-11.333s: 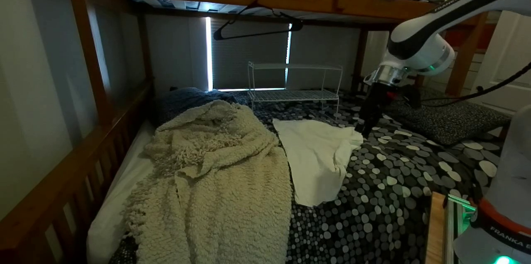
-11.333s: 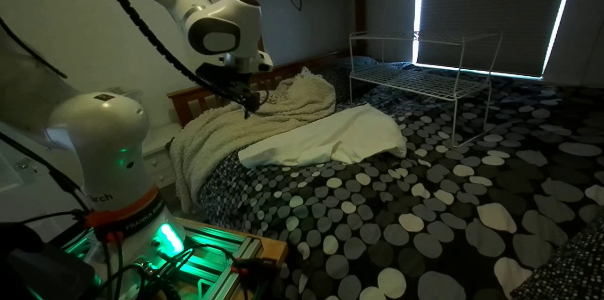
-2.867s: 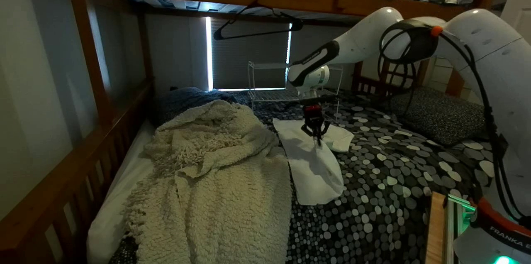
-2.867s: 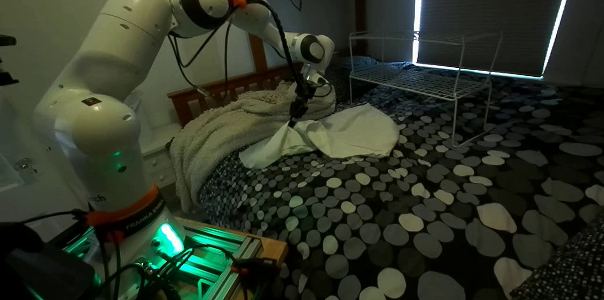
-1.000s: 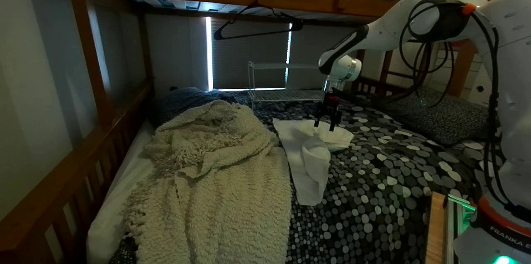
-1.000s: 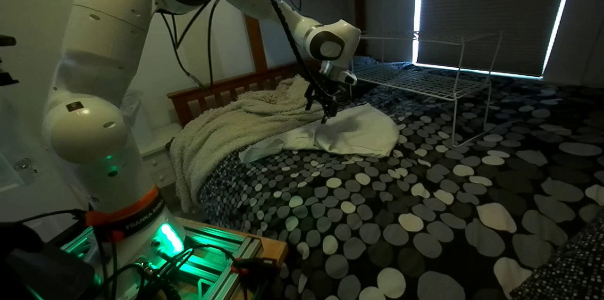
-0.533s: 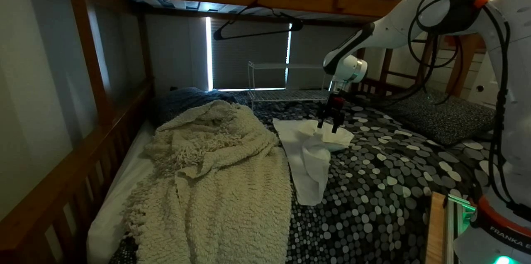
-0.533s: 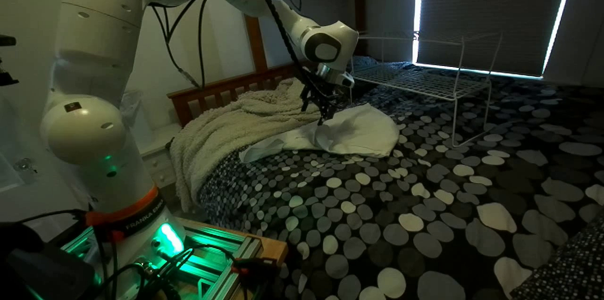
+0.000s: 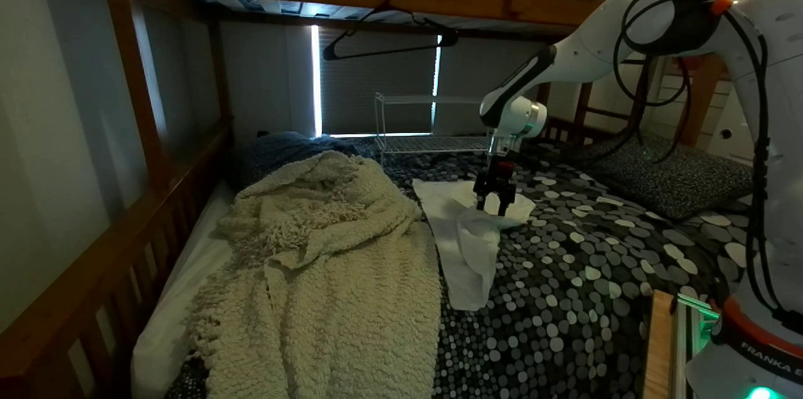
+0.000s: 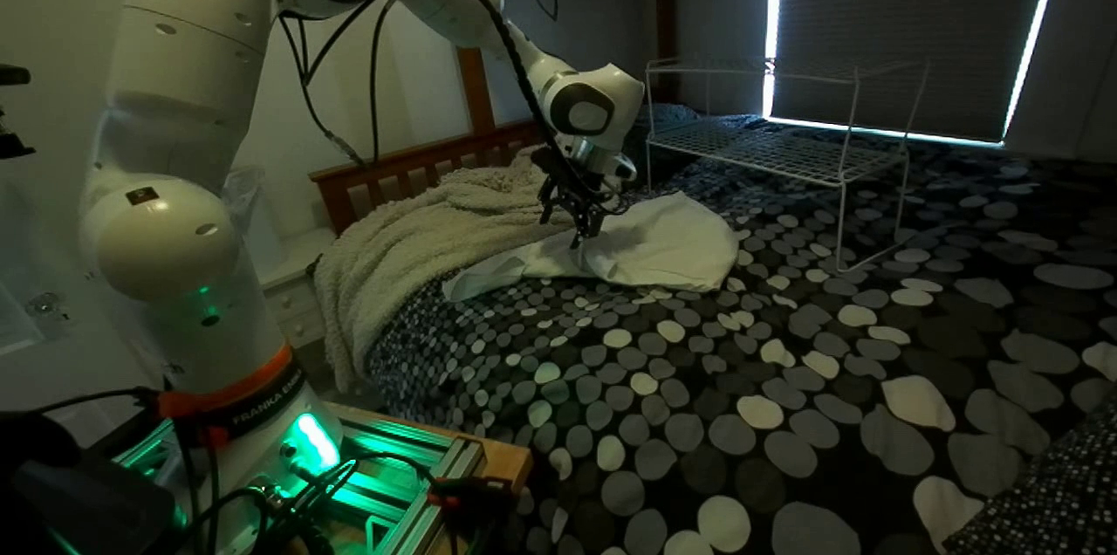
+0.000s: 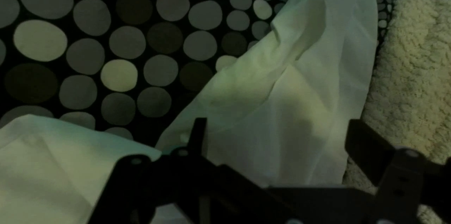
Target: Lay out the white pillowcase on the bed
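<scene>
White creased pillowcase [image 9: 465, 255], parted claw [image 9: 492, 208], pebble-patterned bed [image 9: 583, 298]

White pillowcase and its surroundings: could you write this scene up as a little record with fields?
White pillowcase: rumpled, partly folded over, not spread flat
Lies on: bed with pebble-patterned cover
Gripper: open, over the pillowcase; contact unclear
Beside the pillowcase: cream knitted blanket
Also on the bed: white wire rack, dark speckled pillow
Hanging higher up: black hanger

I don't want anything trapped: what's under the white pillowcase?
The white pillowcase lies on the bed, whose pebble pattern shows beside it. Anything else beneath the fabric is covered.
</scene>
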Robot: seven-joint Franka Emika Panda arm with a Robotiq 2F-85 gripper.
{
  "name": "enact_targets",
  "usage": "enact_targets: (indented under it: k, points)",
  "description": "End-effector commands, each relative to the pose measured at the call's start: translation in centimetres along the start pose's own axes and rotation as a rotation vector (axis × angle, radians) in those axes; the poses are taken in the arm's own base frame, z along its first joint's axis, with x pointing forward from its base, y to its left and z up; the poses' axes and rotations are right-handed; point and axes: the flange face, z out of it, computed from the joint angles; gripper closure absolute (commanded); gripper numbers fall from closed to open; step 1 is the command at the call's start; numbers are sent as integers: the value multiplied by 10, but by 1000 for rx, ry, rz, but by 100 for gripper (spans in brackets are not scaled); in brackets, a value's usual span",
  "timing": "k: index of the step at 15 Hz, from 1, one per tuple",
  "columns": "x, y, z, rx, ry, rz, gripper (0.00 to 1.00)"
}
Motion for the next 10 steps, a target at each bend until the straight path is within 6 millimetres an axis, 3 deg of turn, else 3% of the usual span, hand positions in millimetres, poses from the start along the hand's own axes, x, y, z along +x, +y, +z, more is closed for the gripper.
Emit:
enact_targets:
  k: [1, 6, 10]
  points:
    - [-1, 12, 19, -53, 36, -3, 0]
    - [-5, 27, 36, -78, 136, -35, 0]
    - [-6, 26, 40, -68, 190, -76, 0]
